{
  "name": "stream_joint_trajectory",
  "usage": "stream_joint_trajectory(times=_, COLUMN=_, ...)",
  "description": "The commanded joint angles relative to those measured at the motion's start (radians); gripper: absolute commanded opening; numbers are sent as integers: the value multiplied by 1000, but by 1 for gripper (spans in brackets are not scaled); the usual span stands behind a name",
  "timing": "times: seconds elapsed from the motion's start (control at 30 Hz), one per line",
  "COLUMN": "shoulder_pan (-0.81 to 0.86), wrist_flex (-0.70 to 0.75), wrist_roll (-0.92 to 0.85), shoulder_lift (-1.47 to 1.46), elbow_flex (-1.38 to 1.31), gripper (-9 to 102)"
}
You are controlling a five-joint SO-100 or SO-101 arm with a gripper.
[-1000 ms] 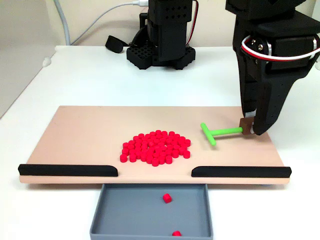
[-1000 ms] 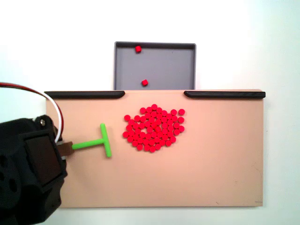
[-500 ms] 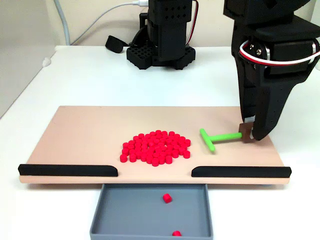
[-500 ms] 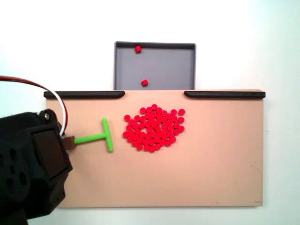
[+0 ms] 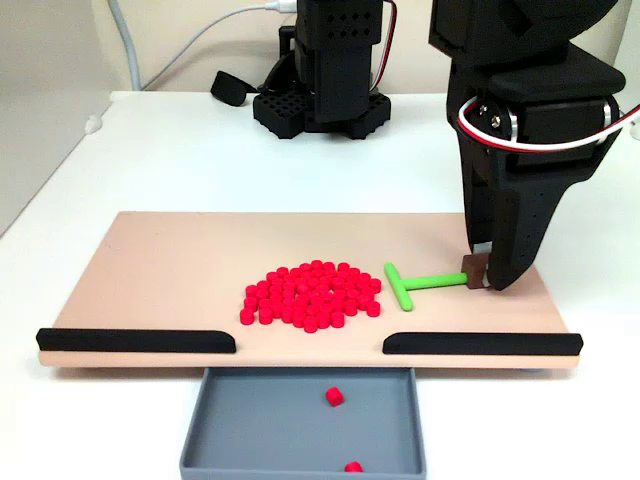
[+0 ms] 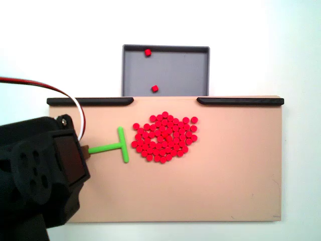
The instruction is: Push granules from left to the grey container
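Observation:
A pile of red granules (image 5: 310,295) (image 6: 164,136) lies on the middle of the tan board (image 5: 180,270) (image 6: 225,170). The grey container (image 5: 270,425) (image 6: 180,70) sits against the board's edge at the gap between two black strips, with two red granules (image 5: 334,397) inside. My gripper (image 5: 480,276) (image 6: 85,149) is shut on the brown end of a green T-shaped stick (image 5: 420,283) (image 6: 113,146). The stick's crossbar stands just beside the pile, apart from it by a small gap. It is to the pile's right in the front fixed view and to its left in the top-down one.
Two long black strips (image 5: 135,340) (image 5: 480,343) line the board's edge on either side of the container gap. The arm's black base (image 5: 320,100) and cables stand behind the board on the white table.
My gripper has carried the green stick sideways toward the pile, bringing the crossbar close to the granules. The pile has not moved.

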Motion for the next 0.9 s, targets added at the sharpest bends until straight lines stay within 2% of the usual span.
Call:
stream_joint_trajectory(times=0.0, shoulder_pan=14, wrist_flex=-2, wrist_roll=-9, shoulder_lift=5, elbow_flex=-31, gripper=0)
stream_joint_trajectory(times=0.87, shoulder_pan=52, wrist_flex=-2, wrist_roll=-51, shoulder_lift=0, elbow_flex=-26, gripper=0)
